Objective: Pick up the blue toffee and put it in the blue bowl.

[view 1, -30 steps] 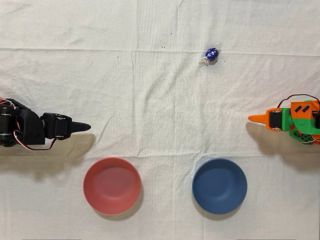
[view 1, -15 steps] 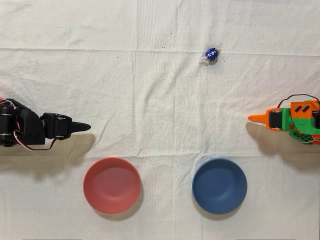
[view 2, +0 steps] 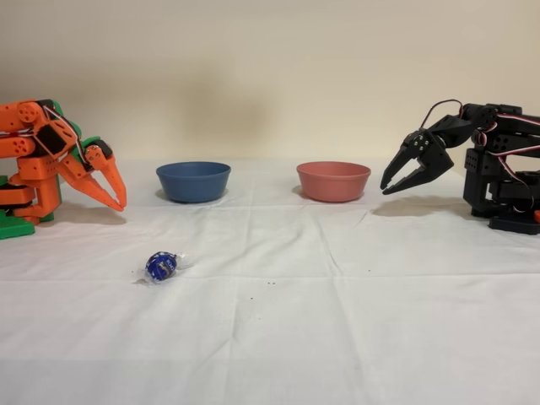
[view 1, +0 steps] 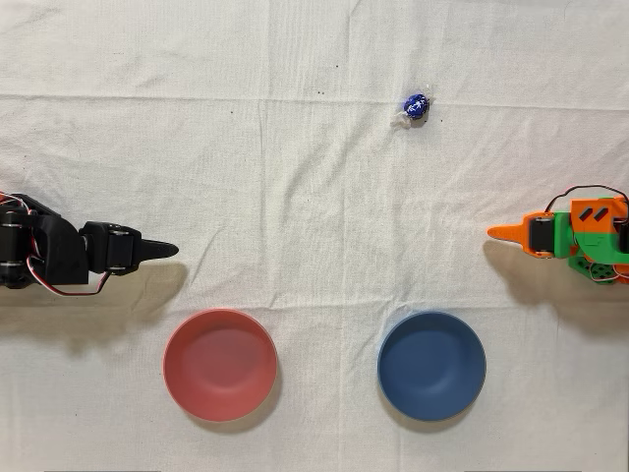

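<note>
Table: white wrinkled cloth (view 1: 295,177) covers it, plain beige wall behind.
Fingers: orange arm's fingers (view 2: 108,187) point downward, closed, holding nothing.
Blue toffee: blue toffee (view 2: 160,266) lies on the cloth, well apart from the fingers, nearer the fixed view's camera.
Blue bowl: blue bowl (view 2: 193,180) stands near the fingers, with the red-pink bowl (view 2: 333,180) beyond it.
</note>
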Action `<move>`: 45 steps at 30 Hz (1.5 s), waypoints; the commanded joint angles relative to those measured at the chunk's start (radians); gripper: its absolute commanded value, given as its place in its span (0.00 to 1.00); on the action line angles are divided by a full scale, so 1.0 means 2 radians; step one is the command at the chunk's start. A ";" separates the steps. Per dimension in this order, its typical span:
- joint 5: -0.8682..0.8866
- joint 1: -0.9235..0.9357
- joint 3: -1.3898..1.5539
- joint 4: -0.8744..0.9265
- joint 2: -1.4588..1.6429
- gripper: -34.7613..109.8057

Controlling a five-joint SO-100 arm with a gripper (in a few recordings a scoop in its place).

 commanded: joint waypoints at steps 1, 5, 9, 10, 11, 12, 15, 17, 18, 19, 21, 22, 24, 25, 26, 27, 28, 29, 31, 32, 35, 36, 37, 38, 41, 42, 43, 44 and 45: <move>-0.004 0.014 -0.008 0.001 0.000 0.24; -0.005 0.012 -0.008 0.001 0.000 0.24; -0.005 0.015 -0.008 0.001 0.000 0.24; -0.005 0.014 -0.008 0.001 0.000 0.24; -0.005 0.014 -0.008 0.001 0.000 0.24; -0.005 0.013 -0.008 0.001 -0.001 0.24; -0.024 0.000 -0.010 -0.012 -0.014 0.24; -0.051 0.005 -0.023 -0.028 -0.038 0.24; -0.060 0.010 -0.038 -0.033 -0.054 0.24; -0.067 0.014 -0.057 -0.035 -0.072 0.24; -0.074 0.015 -0.104 -0.035 -0.110 0.24; -0.075 0.015 -0.129 -0.035 -0.131 0.24; -0.076 0.010 -0.189 -0.032 -0.173 0.24; -0.075 0.008 -0.222 -0.028 -0.196 0.24; -0.073 0.007 -0.257 -0.020 -0.219 0.24; -0.067 0.007 -0.291 -0.009 -0.242 0.24; -0.059 0.008 -0.327 0.005 -0.263 0.24; -0.051 0.010 -0.360 0.019 -0.285 0.24; -0.045 0.012 -0.425 0.051 -0.326 0.24; -0.042 0.015 -0.454 0.067 -0.346 0.24; -0.028 0.029 -0.516 0.099 -0.390 0.24; -0.011 0.038 -0.528 0.104 -0.400 0.24; 0.011 0.049 -0.537 0.106 -0.407 0.24; 0.031 0.060 -0.543 0.106 -0.413 0.24; 0.026 0.090 -0.558 0.108 -0.430 0.24; 0.028 0.094 -0.563 0.109 -0.437 0.24; 0.034 0.099 -0.568 0.110 -0.444 0.24; 0.030 0.104 -0.573 0.112 -0.452 0.24; 0.023 0.110 -0.579 0.115 -0.459 0.24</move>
